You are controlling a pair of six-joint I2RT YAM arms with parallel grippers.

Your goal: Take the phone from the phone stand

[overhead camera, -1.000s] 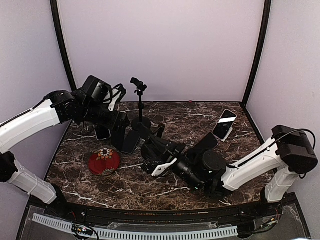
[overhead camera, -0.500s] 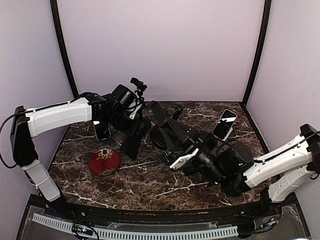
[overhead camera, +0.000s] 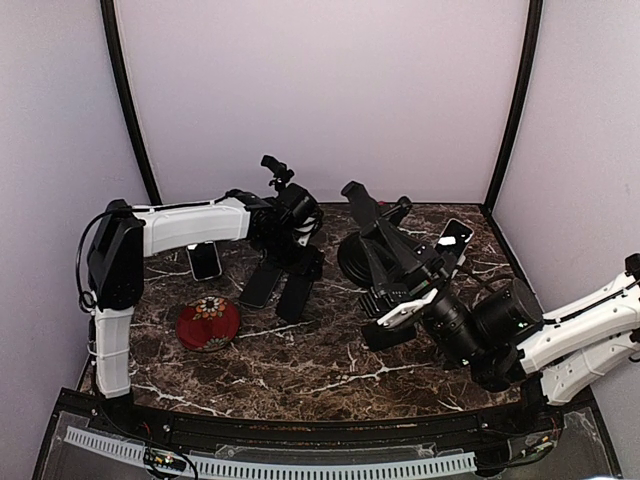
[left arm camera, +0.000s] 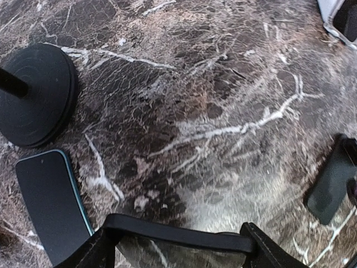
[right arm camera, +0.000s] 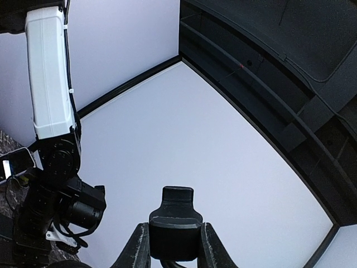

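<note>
My left gripper (left arm camera: 178,241) is shut on a thin black phone (left arm camera: 184,237), held edge-on across its jaws a little above the marble table; in the top view it hangs at the centre (overhead camera: 298,292). My right gripper (right arm camera: 171,237) is shut on the black clamp head of the phone stand (right arm camera: 177,220) and points up at the wall. In the top view the stand (overhead camera: 375,240) is tilted and lifted off the table, its round base towards the left, apart from the phone. The right gripper (overhead camera: 395,290) sits under it.
A second black stand (overhead camera: 279,200) with a round base (left arm camera: 34,95) stands at the back. A teal-edged phone (left arm camera: 50,209) lies beside it, another phone (overhead camera: 205,262) to the left, a white one (overhead camera: 450,247) at the right, a dark one (left arm camera: 332,184). A red dish (overhead camera: 208,322) sits front left.
My left gripper has swung right to the table's centre with the phone. My right gripper has raised the stand and carried it up and to the right.
</note>
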